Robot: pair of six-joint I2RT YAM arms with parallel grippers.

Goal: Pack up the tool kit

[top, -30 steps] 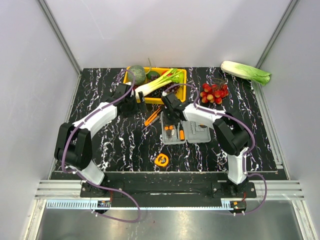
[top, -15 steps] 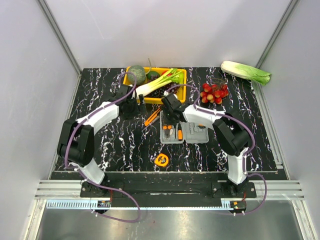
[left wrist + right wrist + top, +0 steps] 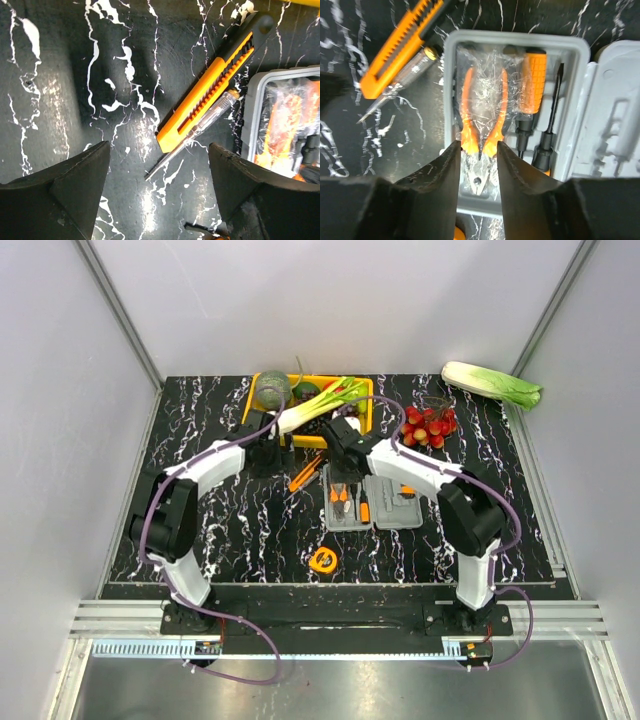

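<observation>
Right gripper [image 3: 477, 152] narrow, fingers lined up with the pliers [image 3: 468, 125] in the tool kit [image 3: 398, 512]; contact unclear. Kit lies open mid-tabletop [image 3: 250, 530], long axis left-right, pliers nose toward the near edge. Left gripper [image 3: 159, 160] wide over utility knife [image 3: 210, 85] and tester screwdriver [image 3: 200, 132]. Film glare blurs the pliers.

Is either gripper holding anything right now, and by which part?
Left gripper: nothing, open above the table. Right gripper: opening lined up with the pliers in the tool kit; whether it grips cannot be told.
</observation>
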